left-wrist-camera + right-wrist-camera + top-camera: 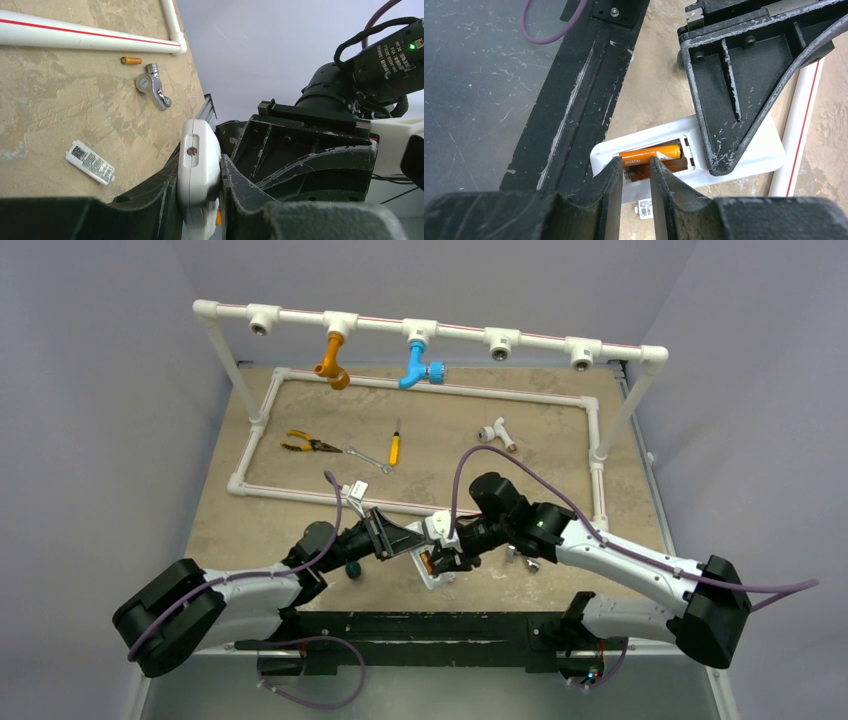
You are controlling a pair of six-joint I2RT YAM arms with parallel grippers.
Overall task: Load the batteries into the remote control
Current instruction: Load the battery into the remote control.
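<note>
My left gripper point(200, 161) is shut on the remote control point(200, 145), a small white handset held edge-on above the table. In the right wrist view the remote control point(749, 150) shows its open battery bay, where one orange battery point(651, 152) lies in a slot. My right gripper point(635, 164) has its tips at that battery, jaws a little apart with nothing between them. A second battery point(131, 60) lies on the table near the white pipe. From above, both grippers meet at the remote control point(436, 568).
The white battery cover point(90, 162) lies on the table beside a metal fitting point(152, 90). Farther back are a white pipe frame point(420, 390), pliers point(300, 443), a yellow screwdriver point(395, 448) and a white pipe fitting point(497, 432). The black base rail point(420, 625) runs along the near edge.
</note>
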